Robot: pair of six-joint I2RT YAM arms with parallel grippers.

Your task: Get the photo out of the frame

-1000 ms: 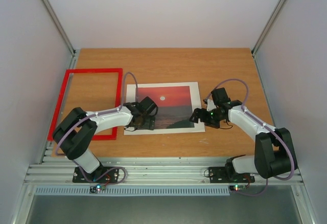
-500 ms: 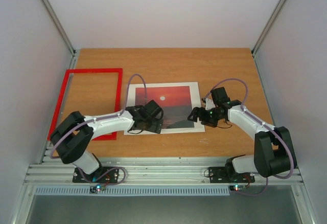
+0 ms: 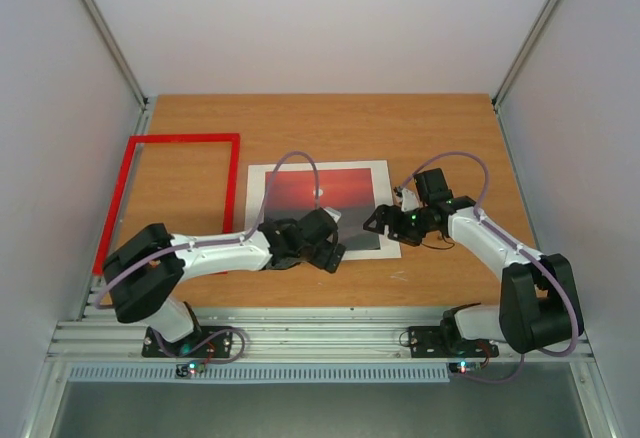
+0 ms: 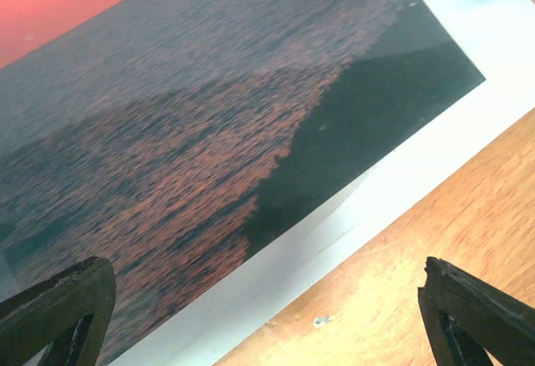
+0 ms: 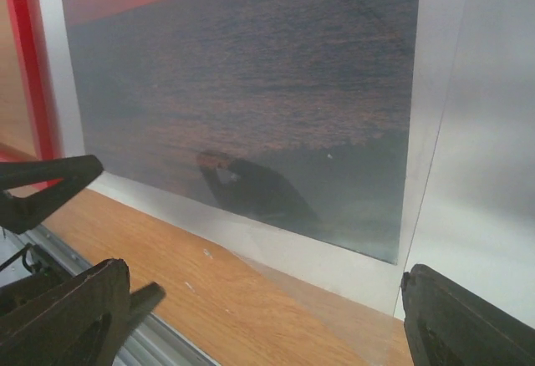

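Note:
The photo (image 3: 340, 186), a red sunset over dark sea, lies flat at mid-table inside a white mat border (image 3: 382, 173). The red frame (image 3: 232, 173) rests empty on the table to its left, apart from the print. My left gripper (image 3: 327, 245) hovers open over the print's near edge. In the left wrist view the photo's edge and white mat (image 4: 334, 224) run between the fingertips, with bare wood toward the right one. My right gripper (image 3: 378, 223) stands open at the near right corner. Nothing is between the right gripper's (image 5: 267, 316) fingers.
A glossy clear sheet seems to cover the photo (image 5: 251, 73), its corner (image 5: 334, 299) reaching over the wood. The frame's red bar (image 5: 29, 57) shows at far left. A finger of the left gripper (image 5: 46, 184) pokes in at the left. A metal rail (image 3: 320, 338) runs along the near table edge.
My left arm has stretched to the right along the print's near edge, toward the right gripper. The right gripper has edged slightly left and its jaws have narrowed a little.

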